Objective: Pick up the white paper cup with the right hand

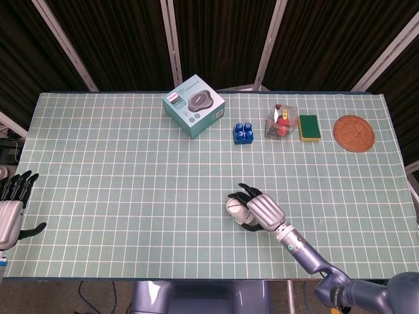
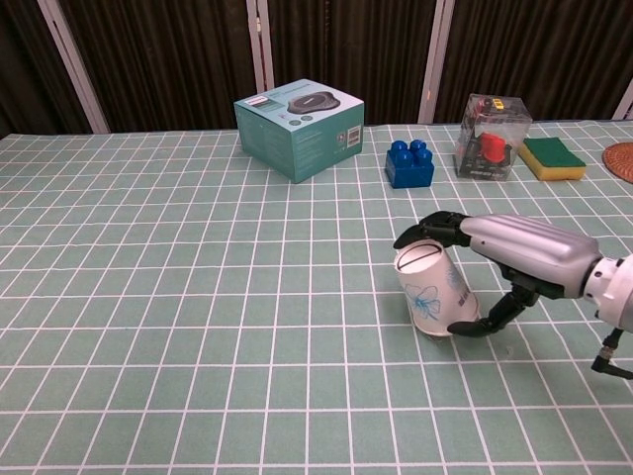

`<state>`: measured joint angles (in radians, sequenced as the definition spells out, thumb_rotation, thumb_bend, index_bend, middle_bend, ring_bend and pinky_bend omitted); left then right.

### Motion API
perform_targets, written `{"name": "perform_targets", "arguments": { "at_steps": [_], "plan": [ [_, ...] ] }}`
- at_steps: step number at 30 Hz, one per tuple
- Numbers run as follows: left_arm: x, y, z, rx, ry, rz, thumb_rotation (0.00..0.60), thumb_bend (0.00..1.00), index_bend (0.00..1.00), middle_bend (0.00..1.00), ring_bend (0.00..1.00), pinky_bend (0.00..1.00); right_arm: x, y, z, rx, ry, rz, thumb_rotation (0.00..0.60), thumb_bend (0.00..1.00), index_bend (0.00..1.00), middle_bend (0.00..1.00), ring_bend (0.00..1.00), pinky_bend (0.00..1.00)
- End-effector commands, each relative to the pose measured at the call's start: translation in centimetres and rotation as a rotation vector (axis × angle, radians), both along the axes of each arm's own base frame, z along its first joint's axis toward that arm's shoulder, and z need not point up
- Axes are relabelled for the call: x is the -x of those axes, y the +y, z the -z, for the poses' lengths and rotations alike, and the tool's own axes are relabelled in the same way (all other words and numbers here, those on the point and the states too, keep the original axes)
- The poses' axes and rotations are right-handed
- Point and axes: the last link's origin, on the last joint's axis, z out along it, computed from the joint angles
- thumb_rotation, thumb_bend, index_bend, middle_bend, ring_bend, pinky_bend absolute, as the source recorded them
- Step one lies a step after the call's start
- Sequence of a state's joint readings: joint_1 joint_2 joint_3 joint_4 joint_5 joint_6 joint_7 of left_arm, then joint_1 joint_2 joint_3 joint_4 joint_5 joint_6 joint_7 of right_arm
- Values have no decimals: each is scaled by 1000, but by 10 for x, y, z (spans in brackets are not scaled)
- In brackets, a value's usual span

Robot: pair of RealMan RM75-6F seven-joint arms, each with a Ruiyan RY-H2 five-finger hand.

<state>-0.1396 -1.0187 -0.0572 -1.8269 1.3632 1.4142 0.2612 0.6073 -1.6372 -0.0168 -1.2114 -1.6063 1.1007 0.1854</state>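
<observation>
The white paper cup (image 2: 433,291) with a blue flower print stands upside down and slightly tilted on the table; from above it shows as a white disc (image 1: 236,207). My right hand (image 2: 509,257) wraps it from the right, fingers over its top edge and thumb under its lower rim; the same hand (image 1: 260,210) covers much of the cup in the head view. My left hand (image 1: 12,206) hangs open at the table's left edge, holding nothing.
A teal box (image 1: 194,105) sits at the back centre. A blue brick (image 1: 243,131), a clear box with red contents (image 1: 281,122), a yellow-green sponge (image 1: 308,127) and a round woven coaster (image 1: 353,133) line the back right.
</observation>
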Motion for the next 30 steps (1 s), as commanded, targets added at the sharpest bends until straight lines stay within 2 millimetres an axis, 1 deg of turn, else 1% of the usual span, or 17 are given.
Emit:
{"name": "perform_targets", "arguments": {
  "at_steps": [1, 7, 13, 18, 20, 24, 27, 30],
  "plan": [
    [0, 0, 0, 0, 1, 2, 600, 0, 0, 0, 0, 0, 3, 3, -3, 0, 14, -6, 600, 127, 176, 169, 3, 146],
    [-2, -2, 1, 3, 2, 4, 600, 0, 0, 0, 0, 0, 5, 13, -6, -11, 31, -28, 600, 126, 168, 163, 0, 137],
    [-3, -3, 0, 2, 0, 4, 600, 0, 0, 0, 0, 0, 6, 23, -5, -1, 68, -48, 600, 119, 99, 96, 0, 90],
    [-3, -3, -1, 2, -5, 8, 600, 0, 0, 0, 0, 0, 2, 27, -13, 26, 55, -68, 600, 115, 67, 65, 0, 72],
    [-4, -4, -1, 3, -8, 10, 600, 0, 0, 0, 0, 0, 0, 29, -19, 35, 42, -77, 600, 114, 56, 56, 0, 65],
    [-5, -5, -2, 1, -14, 17, 600, 0, 0, 0, 0, 0, -5, 33, -37, 73, 10, -99, 600, 110, 29, 32, 0, 43],
    [-7, -6, -3, 1, -18, 24, 600, 0, 0, 0, 0, 0, -7, 35, -53, 111, -8, -108, 600, 108, 11, 20, 0, 31],
    [-8, -8, -4, 1, -25, 33, 600, 0, 0, 0, 0, 0, -8, 37, -74, 150, -20, -107, 600, 107, 11, 18, 0, 26]
  ]
}}
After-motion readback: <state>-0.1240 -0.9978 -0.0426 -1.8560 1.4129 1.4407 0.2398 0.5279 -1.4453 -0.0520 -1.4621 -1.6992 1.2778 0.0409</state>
